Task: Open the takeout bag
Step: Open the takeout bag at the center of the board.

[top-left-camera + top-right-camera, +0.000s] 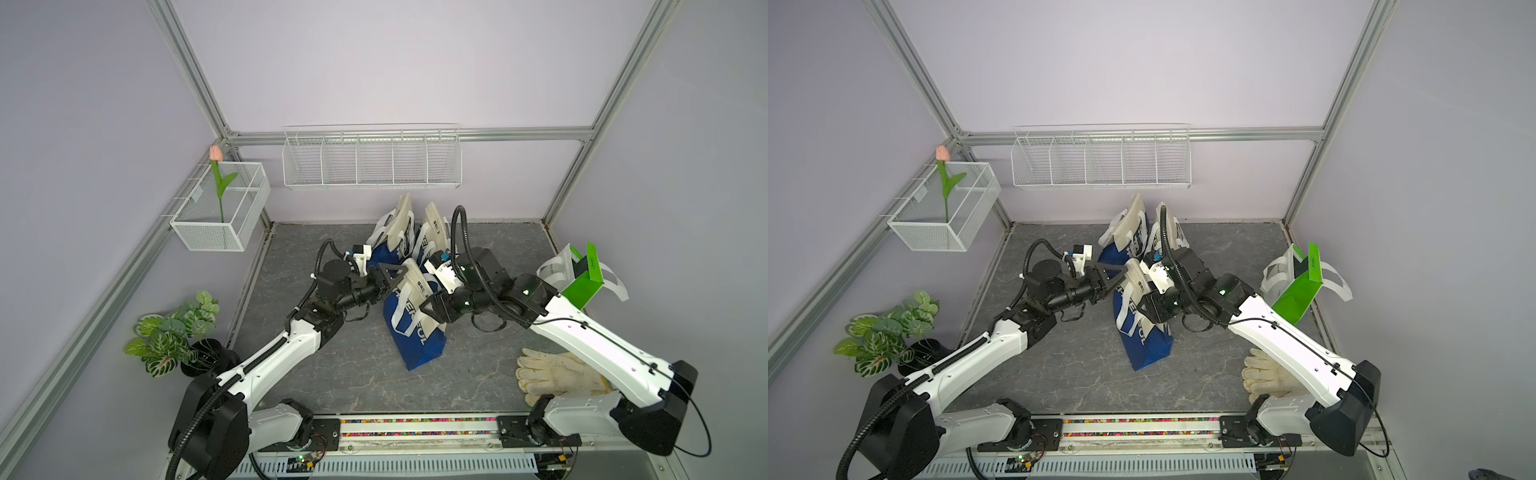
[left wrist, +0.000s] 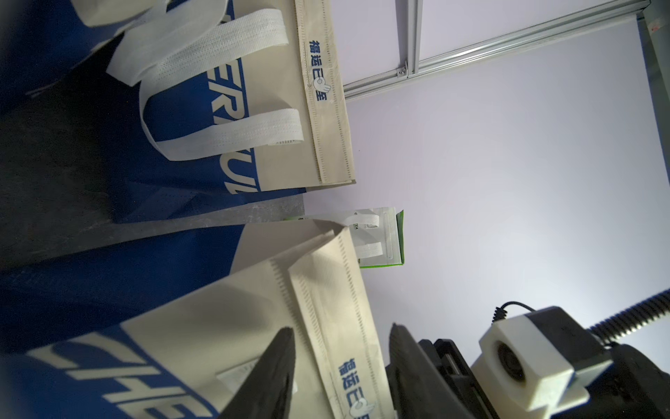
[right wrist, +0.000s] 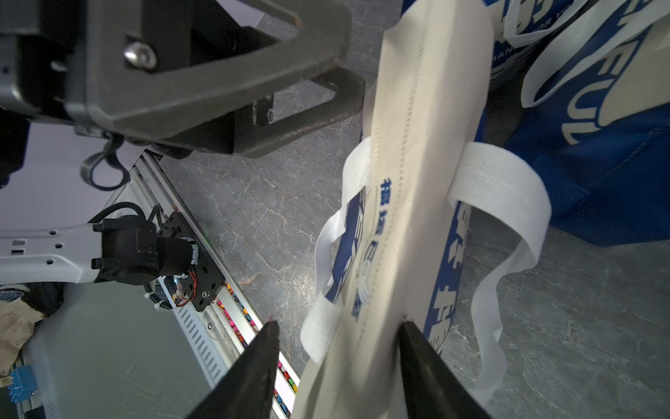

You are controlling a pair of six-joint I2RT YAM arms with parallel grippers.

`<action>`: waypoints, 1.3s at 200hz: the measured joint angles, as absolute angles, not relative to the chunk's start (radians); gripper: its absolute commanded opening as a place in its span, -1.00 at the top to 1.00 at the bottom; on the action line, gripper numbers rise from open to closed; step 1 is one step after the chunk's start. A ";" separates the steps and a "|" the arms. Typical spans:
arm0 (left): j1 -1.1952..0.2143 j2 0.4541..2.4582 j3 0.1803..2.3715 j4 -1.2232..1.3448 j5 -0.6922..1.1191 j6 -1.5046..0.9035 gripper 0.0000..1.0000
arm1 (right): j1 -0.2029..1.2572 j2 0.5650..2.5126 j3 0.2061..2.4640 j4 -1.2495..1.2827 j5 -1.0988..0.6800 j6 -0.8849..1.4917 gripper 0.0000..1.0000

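The takeout bag (image 1: 415, 332) is blue and beige with white handles and stands mid-table in both top views (image 1: 1142, 332). Its beige top strip (image 3: 409, 163) is folded flat and sealed. My left gripper (image 1: 402, 277) is at the strip's far end, jaws apart, with the strip (image 2: 337, 319) lying between its fingers. My right gripper (image 1: 426, 305) is at the near end; in the right wrist view it (image 3: 339, 323) stands open around the blurred strip, one finger touching it. A white handle (image 3: 507, 203) loops out beside the strip.
Two more blue-and-beige bags (image 1: 395, 232) (image 1: 432, 232) stand close behind the takeout bag. A green and white bag (image 1: 582, 282) leans at the right edge. A pale glove (image 1: 557, 374) lies under the right arm. A potted plant (image 1: 174, 332), a wire basket (image 1: 220, 216) and a wall rack (image 1: 372, 158) lie round the edges.
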State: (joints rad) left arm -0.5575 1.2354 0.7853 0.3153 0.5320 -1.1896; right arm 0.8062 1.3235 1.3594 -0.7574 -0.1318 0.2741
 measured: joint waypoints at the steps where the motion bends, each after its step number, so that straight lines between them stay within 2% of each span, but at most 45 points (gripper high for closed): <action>1: -0.558 1.236 0.785 0.316 0.532 -1.190 0.09 | 0.806 1.325 1.361 -0.758 -0.131 0.275 -0.15; 23: -0.558 1.248 0.785 0.334 0.532 -1.194 0.09 | 0.805 1.364 1.424 -0.766 -0.101 0.285 -0.24; 42: -0.558 1.258 0.785 0.344 0.532 -1.194 0.09 | 0.798 1.411 1.475 -0.769 -0.078 0.292 -0.22; 61: -0.558 1.272 0.785 0.355 0.532 -1.195 0.09 | 0.789 1.454 1.509 -0.770 -0.065 0.300 -0.03; 117: -0.562 1.325 0.789 0.397 0.533 -1.202 0.10 | 0.735 1.490 1.533 -0.767 -0.067 0.343 0.85; 193: -0.574 1.401 0.789 0.586 0.548 -1.254 0.10 | 0.651 1.426 1.381 -0.593 -0.316 0.414 0.86; 240: -0.577 1.445 0.789 0.656 0.556 -1.265 0.10 | 0.629 1.419 1.350 -0.547 -0.384 0.450 0.86; 255: -0.577 1.456 0.789 0.675 0.555 -1.278 0.39 | 0.616 1.410 1.332 -0.532 -0.403 0.464 0.86; 260: -0.578 1.460 0.789 0.686 0.556 -1.277 0.43 | 0.612 1.407 1.329 -0.530 -0.407 0.468 0.86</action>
